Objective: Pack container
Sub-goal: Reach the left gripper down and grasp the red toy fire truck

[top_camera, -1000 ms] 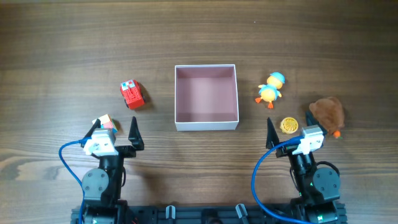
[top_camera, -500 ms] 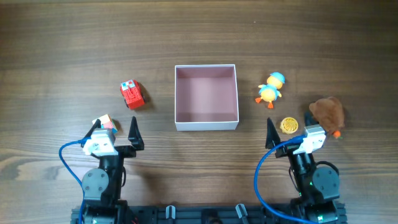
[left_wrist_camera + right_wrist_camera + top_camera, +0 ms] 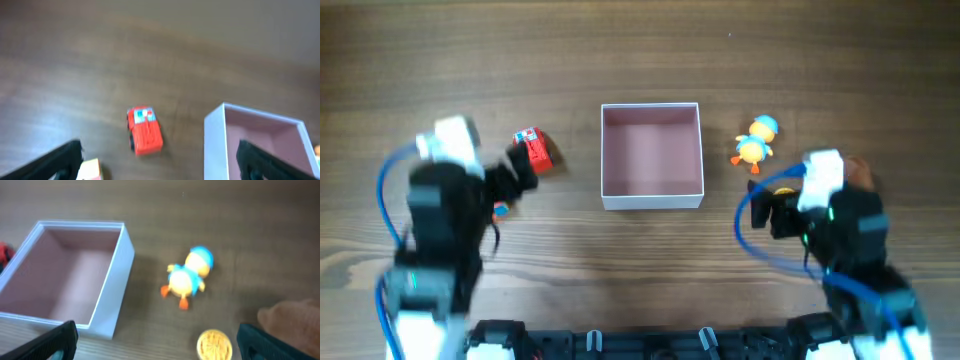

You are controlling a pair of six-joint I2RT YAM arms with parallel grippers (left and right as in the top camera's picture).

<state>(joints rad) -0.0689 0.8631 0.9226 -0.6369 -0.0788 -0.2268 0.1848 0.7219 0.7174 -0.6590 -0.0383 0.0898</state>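
The container (image 3: 652,202), a square white box with a dusty-pink inside, stands empty at the table's middle. It also shows in the left wrist view (image 3: 214,145) and the right wrist view (image 3: 116,285). My left gripper (image 3: 159,162) is open and empty, raised above a red toy car (image 3: 532,150) (image 3: 144,130). My right gripper (image 3: 156,326) is open and empty, raised above a yellow coin (image 3: 214,345). A yellow and blue duck toy (image 3: 755,142) (image 3: 189,276) lies right of the container.
A small pink and white block (image 3: 90,170) lies near my left finger. A brown plush (image 3: 295,320) sits at the far right, mostly hidden under the right arm (image 3: 825,205) in the overhead view. The left arm (image 3: 445,205) is blurred.
The left gripper has lifted, and the right gripper has stayed in nearly the same place. Both grippers stay open. No toy has moved.
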